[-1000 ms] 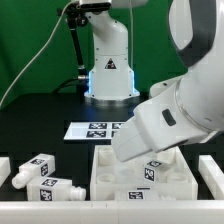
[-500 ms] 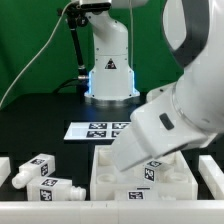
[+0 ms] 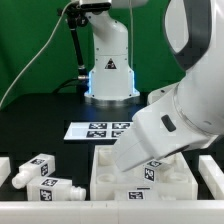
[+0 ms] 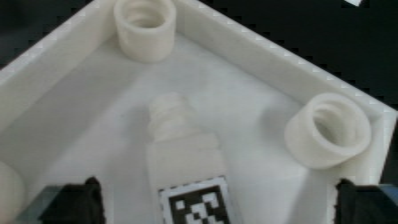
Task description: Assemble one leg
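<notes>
Between the two dark fingers (image 4: 71,203), which stand wide apart at either edge of the wrist view, lies the leg (image 4: 192,170). Bare tray floor shows on both sides of it, so neither finger touches it. Its tag sticker faces the camera, and its narrower screw end (image 4: 169,115) points toward the corner of the white tabletop (image 4: 71,90), between two round corner sockets (image 4: 146,25) (image 4: 329,130). Whether the leg rests flat on the tray floor or is tilted, I cannot tell. In the exterior view the same tagged leg (image 3: 153,172) sits inside the tabletop (image 3: 105,172), right under the bulky white arm (image 3: 180,120) that hides the fingers. Compared with a second ago the arm's upper link and wrist housing have shifted slightly; from half a second ago almost nothing differs, and the leg has kept its place. On the exterior view's left two more legs (image 3: 40,168) (image 3: 58,188) lie on the black surface (image 3: 40,125), unmoved. The marker board (image 3: 95,130) lies behind the tabletop, in front of the arm's base (image 3: 108,65), and a green backdrop (image 3: 30,30) closes the room.
</notes>
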Controlling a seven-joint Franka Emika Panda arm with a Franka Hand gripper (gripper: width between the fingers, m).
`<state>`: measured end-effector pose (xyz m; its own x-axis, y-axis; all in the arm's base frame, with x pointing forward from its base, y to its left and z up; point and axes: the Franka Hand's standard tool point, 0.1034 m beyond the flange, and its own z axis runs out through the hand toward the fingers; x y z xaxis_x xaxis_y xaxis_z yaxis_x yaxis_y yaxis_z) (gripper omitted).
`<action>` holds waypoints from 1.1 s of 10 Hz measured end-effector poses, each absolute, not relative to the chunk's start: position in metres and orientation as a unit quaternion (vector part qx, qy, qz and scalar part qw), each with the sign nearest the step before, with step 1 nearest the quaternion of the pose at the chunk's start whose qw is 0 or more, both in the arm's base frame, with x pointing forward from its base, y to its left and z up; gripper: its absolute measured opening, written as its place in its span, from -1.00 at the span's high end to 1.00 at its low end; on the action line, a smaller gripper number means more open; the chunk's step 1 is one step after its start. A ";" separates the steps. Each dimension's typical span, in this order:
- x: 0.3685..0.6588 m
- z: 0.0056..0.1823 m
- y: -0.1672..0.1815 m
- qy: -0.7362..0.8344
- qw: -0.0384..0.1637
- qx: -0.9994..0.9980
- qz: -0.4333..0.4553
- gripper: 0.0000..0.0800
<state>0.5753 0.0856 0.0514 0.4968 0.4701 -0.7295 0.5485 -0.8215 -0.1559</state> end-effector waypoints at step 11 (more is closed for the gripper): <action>0.584 0.016 0.076 0.307 0.045 0.877 -0.368 -0.40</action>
